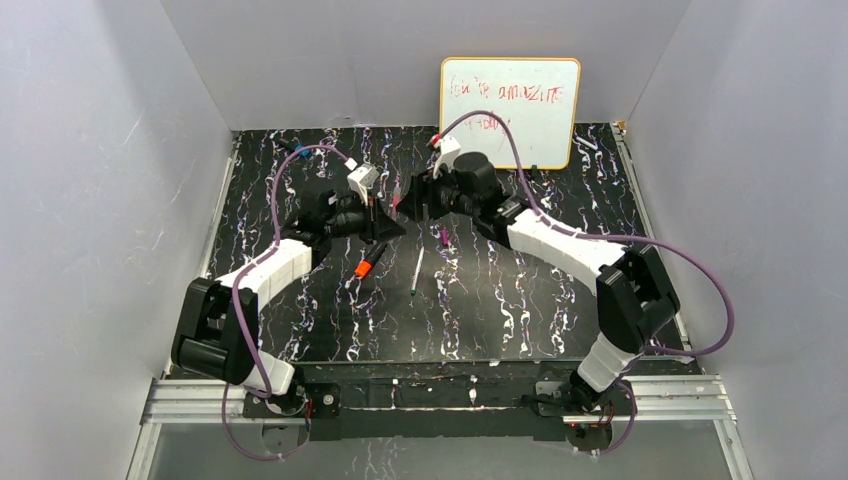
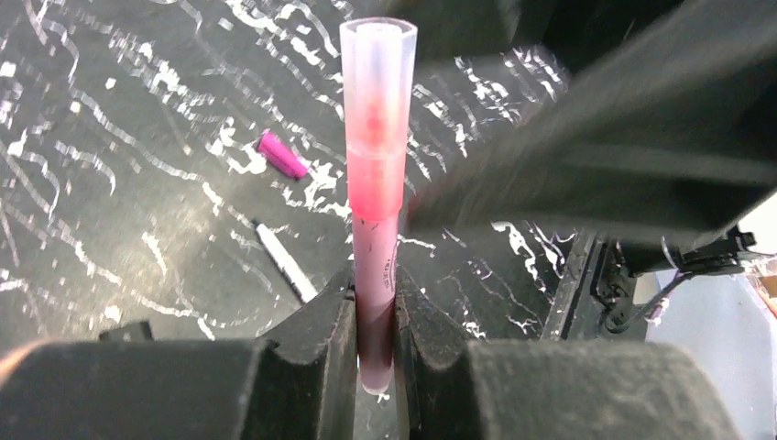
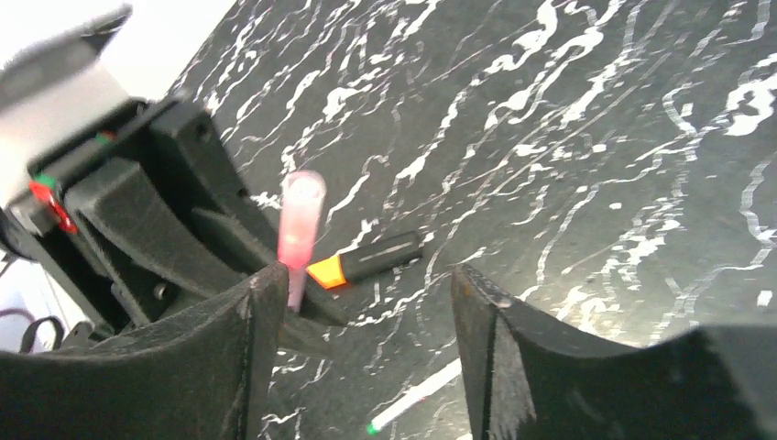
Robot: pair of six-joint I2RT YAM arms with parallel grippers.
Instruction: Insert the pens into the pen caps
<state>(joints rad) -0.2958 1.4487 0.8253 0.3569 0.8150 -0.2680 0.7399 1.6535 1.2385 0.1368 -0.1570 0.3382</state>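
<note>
My left gripper [image 2: 376,286] is shut on the lower end of a pale pink-grey pen [image 2: 376,183], which stands upright above the table with a translucent pink upper part. In the right wrist view the same pen [image 3: 300,225] rises just beyond my right gripper's left finger. My right gripper [image 3: 366,284] is open with nothing between its fingers. The two grippers meet above mid-table, left gripper [image 1: 390,222] and right gripper [image 1: 415,195]. A black pen with an orange end [image 1: 365,265] [image 3: 366,261], a thin white pen [image 1: 417,270] [image 2: 286,263] and a magenta pen cap [image 1: 443,237] [image 2: 282,154] lie on the mat.
A whiteboard [image 1: 510,110] with red writing leans on the back wall. Grey walls close in both sides of the black marbled mat [image 1: 500,300]. A blurred dark part of the right arm [image 2: 641,137] fills the upper right of the left wrist view.
</note>
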